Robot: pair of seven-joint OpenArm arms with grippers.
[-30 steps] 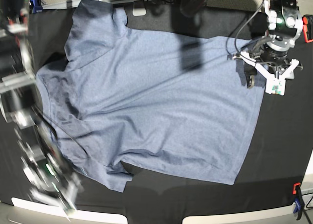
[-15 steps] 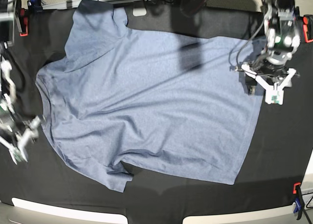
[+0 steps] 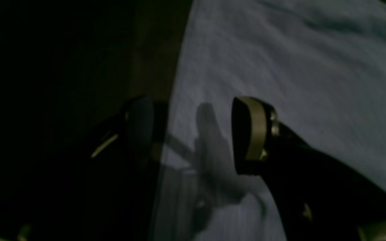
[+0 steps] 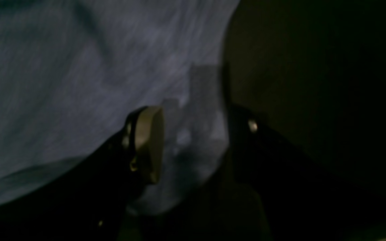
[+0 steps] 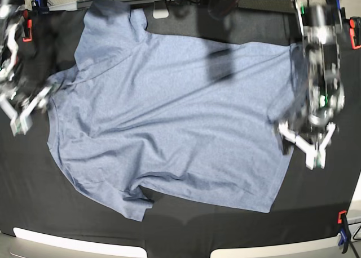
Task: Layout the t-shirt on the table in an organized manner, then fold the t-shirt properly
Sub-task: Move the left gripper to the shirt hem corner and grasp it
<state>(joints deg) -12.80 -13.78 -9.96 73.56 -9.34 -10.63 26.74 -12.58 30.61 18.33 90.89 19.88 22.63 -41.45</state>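
The blue-grey t-shirt (image 5: 169, 111) lies spread flat across the black table (image 5: 321, 213), plain side up, with its hem toward the right. My left gripper (image 5: 299, 147) hovers at the hem's right edge. In the left wrist view the left gripper (image 3: 193, 130) is open, one finger over the t-shirt (image 3: 280, 60) and the other over the table (image 3: 45, 100). My right gripper (image 5: 28, 109) sits at the shirt's left edge. In the right wrist view the right gripper (image 4: 196, 140) is open and straddles the edge of the t-shirt (image 4: 62, 83). Nothing is held.
An orange-and-blue clamp (image 5: 343, 230) grips the front right table edge, and red clamps sit at the far right (image 5: 355, 34) and far left (image 5: 26, 30). Cables and a white block (image 5: 161, 12) lie along the back edge. Pale panels (image 5: 67, 244) line the front.
The left gripper has slid down the hem's right edge toward the front. The right gripper has swung from the front left up to the shirt's left edge. The shirt has not moved.
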